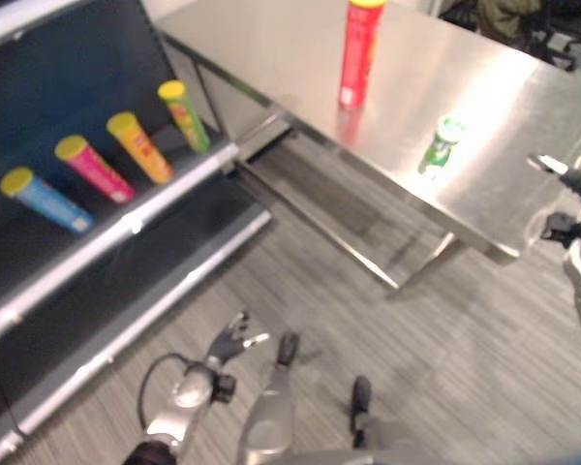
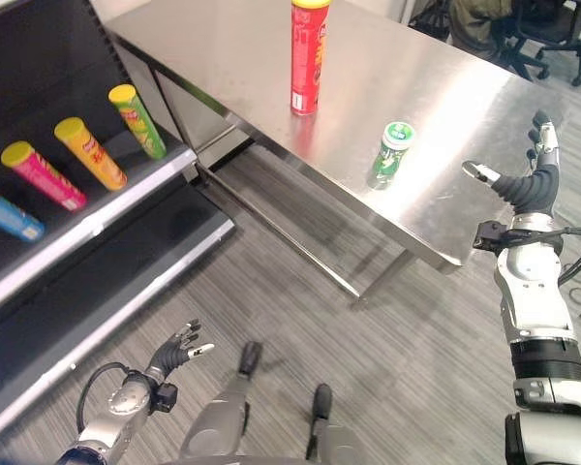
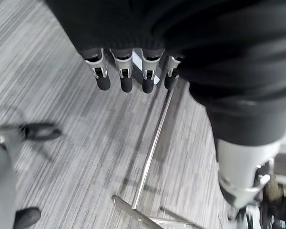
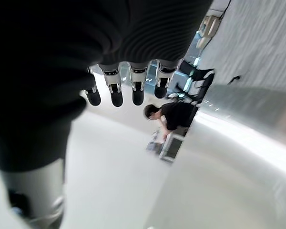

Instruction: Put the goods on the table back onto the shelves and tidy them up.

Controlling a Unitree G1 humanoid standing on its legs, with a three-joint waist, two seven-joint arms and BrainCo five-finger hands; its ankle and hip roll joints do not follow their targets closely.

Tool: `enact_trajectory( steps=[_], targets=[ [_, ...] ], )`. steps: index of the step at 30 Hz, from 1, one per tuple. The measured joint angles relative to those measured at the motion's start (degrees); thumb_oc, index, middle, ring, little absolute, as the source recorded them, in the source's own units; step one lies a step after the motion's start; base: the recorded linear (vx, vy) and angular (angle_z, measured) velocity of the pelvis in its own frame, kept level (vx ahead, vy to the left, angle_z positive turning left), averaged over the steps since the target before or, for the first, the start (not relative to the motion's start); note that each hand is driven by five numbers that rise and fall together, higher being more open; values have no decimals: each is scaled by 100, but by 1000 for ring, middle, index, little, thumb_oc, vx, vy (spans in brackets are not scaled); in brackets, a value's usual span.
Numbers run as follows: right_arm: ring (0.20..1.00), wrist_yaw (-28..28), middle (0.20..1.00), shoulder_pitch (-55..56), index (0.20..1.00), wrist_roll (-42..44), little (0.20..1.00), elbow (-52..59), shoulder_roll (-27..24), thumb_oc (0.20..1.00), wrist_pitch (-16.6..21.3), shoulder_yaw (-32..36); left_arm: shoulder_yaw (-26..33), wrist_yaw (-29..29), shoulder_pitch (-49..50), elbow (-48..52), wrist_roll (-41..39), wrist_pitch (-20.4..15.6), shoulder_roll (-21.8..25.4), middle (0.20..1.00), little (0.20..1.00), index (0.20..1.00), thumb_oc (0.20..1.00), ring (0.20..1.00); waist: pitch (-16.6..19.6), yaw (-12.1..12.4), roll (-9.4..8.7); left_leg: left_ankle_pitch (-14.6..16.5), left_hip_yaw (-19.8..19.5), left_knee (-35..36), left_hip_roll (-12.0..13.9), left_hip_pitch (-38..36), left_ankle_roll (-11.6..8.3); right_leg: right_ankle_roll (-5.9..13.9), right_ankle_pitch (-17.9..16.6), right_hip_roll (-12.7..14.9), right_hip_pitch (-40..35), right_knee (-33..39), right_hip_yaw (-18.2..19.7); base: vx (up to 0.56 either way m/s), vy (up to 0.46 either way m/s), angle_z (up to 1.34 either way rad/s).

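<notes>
Steel table [image 2: 271, 58]: I see two goods on it, well apart.
Red canister [image 2: 308, 53]: upright, yellow lid, toward the table's far side.
Green can [image 2: 391, 153]: small, standing nearer the table's front edge, near my right hand.
Right hand [image 2: 523, 179]: raised beside the table's corner, fingers straight and spread, holding nothing.
Left hand [image 2: 179, 347]: low over the grey floor [image 2: 416, 368], fingers relaxed, empty.
Shelf [image 2: 97, 218]: four tubes standing side by side on it, blue [image 1: 46, 198], pink [image 1: 94, 168], orange [image 1: 138, 146], green [image 1: 184, 115].

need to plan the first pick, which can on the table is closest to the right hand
The short green can, near the table's front edge, is closest to the open right hand. The tall red can stands farther back.
</notes>
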State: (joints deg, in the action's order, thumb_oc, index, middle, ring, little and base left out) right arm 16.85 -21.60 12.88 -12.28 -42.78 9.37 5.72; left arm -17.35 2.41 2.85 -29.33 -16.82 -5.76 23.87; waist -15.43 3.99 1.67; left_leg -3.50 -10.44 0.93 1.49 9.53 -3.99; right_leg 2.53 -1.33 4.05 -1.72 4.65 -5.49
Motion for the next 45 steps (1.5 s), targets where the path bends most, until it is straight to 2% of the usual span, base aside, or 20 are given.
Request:
enact_trajectory(
  steps=[2, 3, 4, 5, 6, 7, 8, 9, 10, 11, 12, 13, 14, 15, 16, 20, 23, 30, 37, 45],
  targets=[
    [1000, 1, 1000, 23, 1000, -59, 1000, 166, 105, 1000, -12, 4, 52, 7, -96, 18, 2, 2, 25, 1000, 1000, 1000, 1000, 1000, 12, -49, -19, -197, 283, 13, -196, -241, 283, 124, 17, 324, -80, -198, -54, 208, 282, -76],
    [1000, -11, 1000, 88, 1000, -67, 1000, 297, 131, 1000, -15, 23, 217, -7, -135, -5, -1, 1, -30, 1000, 1000, 1000, 1000, 1000, 7, -117, 38, -178, 358, 106, -281, -437, 408, 471, 143, 468, 186, -1080, -36, 163, 201, -19],
    [1000, -17, 1000, 389, 1000, -67, 1000, 509, 155, 1000, -15, 178, 385, -29, -142, 34, -2, -50, -25, 1000, 1000, 1000, 1000, 1000, 45, -307, 174, -236, 316, 191, -289, -708, 636, 508, 289, 587, 664, -2515, 15, 139, 109, 9],
    [1000, -11, 1000, 532, 1000, -60, 1000, 568, 185, 1000, -13, 287, 415, -47, -133, 54, -2, -80, 21, 1000, 1000, 1000, 1000, 1000, 57, -356, 133, -216, 313, 182, -352, -857, 758, 495, 353, 721, 878, -3195, 62, 148, -5, 36],
    [1000, -20, 1000, 630, 1000, -64, 1000, 591, 182, 1000, -13, 354, 462, -59, -98, 61, -2, -89, 77, 1000, 1000, 1000, 1000, 1000, 101, -362, 78, -118, 322, 185, -412, -947, 772, 465, 414, 876, 1040, -3565, 81, 153, -76, 5],
    [1000, -50, 1000, 664, 1000, -117, 1000, 613, 159, 1000, -10, 400, 647, -54, 88, 78, -1, -86, 123, 1000, 1000, 1000, 1000, 1000, 274, -345, 27, -100, 403, 267, -460, -1026, 764, 592, 536, 1120, 1176, -3095, -78, 132, -84, -12],
    [1000, -77, 1000, 649, 1000, -156, 1000, 620, 159, 1000, 1, 449, 742, -79, 139, 80, -1, -78, 149, 1000, 1000, 1000, 1000, 1000, 300, -336, -2, -134, 437, 300, -464, -1070, 798, 651, 502, 1188, 1098, -2544, -162, 126, -144, -21],
    [1000, -100, 1000, 629, 1000, -167, 1000, 566, 136, 1000, 1, 486, 854, -107, 209, 14, 2, -52, 194, 1000, 1000, 1000, 1000, 1000, 296, -281, -68, -98, 480, 342, -457, -1132, 782, 798, 410, 1203, 1074, -1676, -366, 98, -131, -12],
    [1000, -36, 1000, 621, 1000, -236, 1000, 326, 71, 1000, 117, 420, 850, -130, 198, -178, 99, -64, 203, 1000, 1000, 1000, 1000, 1000, 308, -214, -88, -93, 420, 339, -464, -1142, 774, 829, 290, 1123, 995, -1270, -446, 146, -160, 22],
    [1000, -185, 1000, 671, 1000, -306, 1000, 59, -69, 1000, -30, 428, 842, -164, 111, -313, 197, 68, 240, 1000, 1000, 1000, 1000, 1000, 319, -282, -181, -68, 381, 290, -499, -1161, 735, 1000, 68, 995, 798, -680, -315, 159, -108, 58],
    [1000, -288, 1000, 838, 1000, -280, 1000, 162, -81, 1000, -104, 595, 845, -135, 180, -212, 192, 55, 264, 1000, 1000, 1000, 1000, 1000, 338, -310, -258, -25, 300, 323, -537, -1215, 677, 935, -102, 907, 711, -513, -339, 213, -135, 64],
    [1000, -384, 1000, 835, 1000, -259, 1000, 33, -61, 1000, -111, 590, 873, -110, 225, -223, 173, 61, 184, 1000, 1000, 1000, 1000, 1000, 344, -172, -399, 43, 315, 402, -580, -1496, 579, 883, -571, 827, 373, -79, -471, 143, -102, 39],
    [1000, -445, 1000, 807, 1000, -263, 1000, -116, -74, 1000, -117, 502, 886, -106, 324, -192, 172, 38, 149, 1000, 1000, 1000, 1000, 1000, 392, -123, -509, 102, 318, 403, -613, -1612, 500, 835, -835, 814, 189, 88, -473, 130, -142, 18],
    [1000, -502, 1000, 813, 1000, -263, 1000, -206, -113, 1000, -127, 366, 901, -103, 433, -98, 172, 18, 136, 1000, 1000, 1000, 1000, 1000, 451, -117, -624, 191, 312, 404, -637, -1692, 464, 801, -907, 813, 72, 92, -479, 65, -95, 8],
    [1000, -576, 1000, 822, 1000, -252, 1000, -231, -115, 1000, -131, 326, 885, -98, 494, -39, 172, -4, 123, 1000, 1000, 1000, 1000, 1000, 477, -71, -665, 262, 319, 405, -608, -1715, 473, 663, -731, 775, 42, 86, -466, 62, -92, 2],
    [1000, -899, 1000, 928, 1000, -147, 1000, -241, -67, 1000, -242, 209, 847, -40, 607, -42, 173, -7, -7, 1000, 1000, 1000, 1000, 1000, 471, -71, -622, 371, 274, 406, -175, -1633, 314, 470, -638, 336, 95, 56, -526, 47, -47, 2],
    [1000, -1011, 1000, 967, 1000, -142, 1000, -236, -63, 1000, -265, 207, 852, -41, 608, -38, 173, -7, -55, 1000, 1000, 1000, 1000, 1000, 478, -137, -565, 392, 197, 408, -44, -1577, 272, 384, -591, 222, 94, 62, -621, 38, -21, 11],
    [1000, -1204, 1000, 1177, 1000, 186, 1000, 102, -24, 1000, -255, 193, 880, -47, 707, 4, 172, -8, -115, 1000, 1000, 1000, 1000, 1000, 512, -190, -437, 384, 170, 409, -28, -1522, 236, 360, -535, 207, 124, 86, -634, 22, 1, 3],
    [1000, -1900, 1000, 1481, 1000, 314, 1000, 410, -53, 1000, -258, 65, 1028, 14, 792, 14, 173, -11, -120, 1000, 1000, 1000, 1000, 1000, 528, -189, -434, 366, 171, 407, -28, -1451, 240, 287, -613, 211, 211, 82, -651, 5, 0, 0],
    [1000, -2031, 1000, 1496, 1000, 44, 1000, 375, -55, 1000, -279, -307, 1105, 39, 838, 11, 173, -44, -144, 1000, 1000, 1000, 1000, 1000, 538, -147, -411, 363, 142, 408, -42, -1434, 233, 288, -611, 235, 200, 84, -724, 1, 4, 1]
  ],
)
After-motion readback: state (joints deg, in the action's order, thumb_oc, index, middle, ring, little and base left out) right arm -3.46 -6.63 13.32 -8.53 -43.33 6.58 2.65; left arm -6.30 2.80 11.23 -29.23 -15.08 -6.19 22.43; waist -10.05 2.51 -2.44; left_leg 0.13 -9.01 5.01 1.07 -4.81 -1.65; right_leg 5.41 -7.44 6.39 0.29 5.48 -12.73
